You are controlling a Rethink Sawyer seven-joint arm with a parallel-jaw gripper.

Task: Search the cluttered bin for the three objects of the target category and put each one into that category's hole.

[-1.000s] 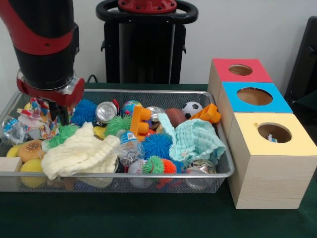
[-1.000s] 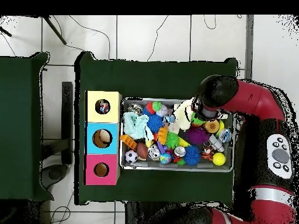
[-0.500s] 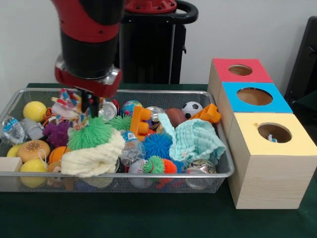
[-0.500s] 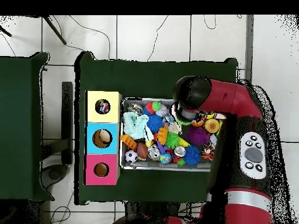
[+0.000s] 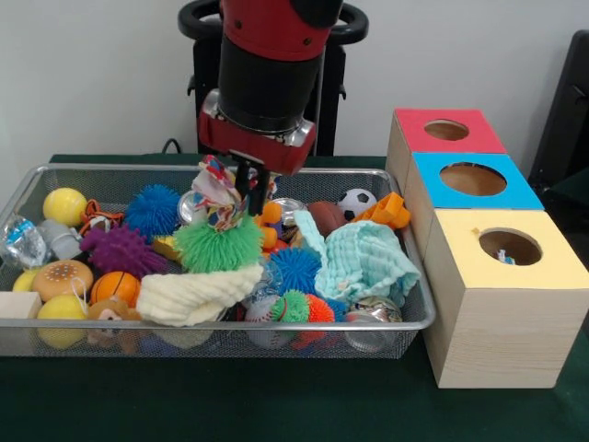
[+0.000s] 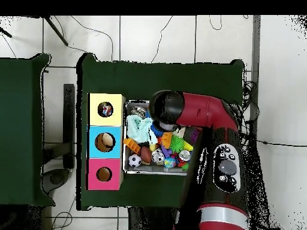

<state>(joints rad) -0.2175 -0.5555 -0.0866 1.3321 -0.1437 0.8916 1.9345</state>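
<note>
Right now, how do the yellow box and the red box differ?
The yellow box stands nearest the camera; the red box is farthest back. The yellow box's hole shows something inside; the red box's hole looks empty. Both are wooden with one round hole on top.

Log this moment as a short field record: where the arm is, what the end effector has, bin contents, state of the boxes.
arm: over the middle of the wire bin
end effector: shut on a multicoloured rope toy, lifted above the clutter
hanging from it: green spiky ball, cream cloth
right end of the bin: mint cloth, soccer ball
boxes: red, blue, yellow, in a row beside the bin
yellow box: something small shows inside the hole
</note>
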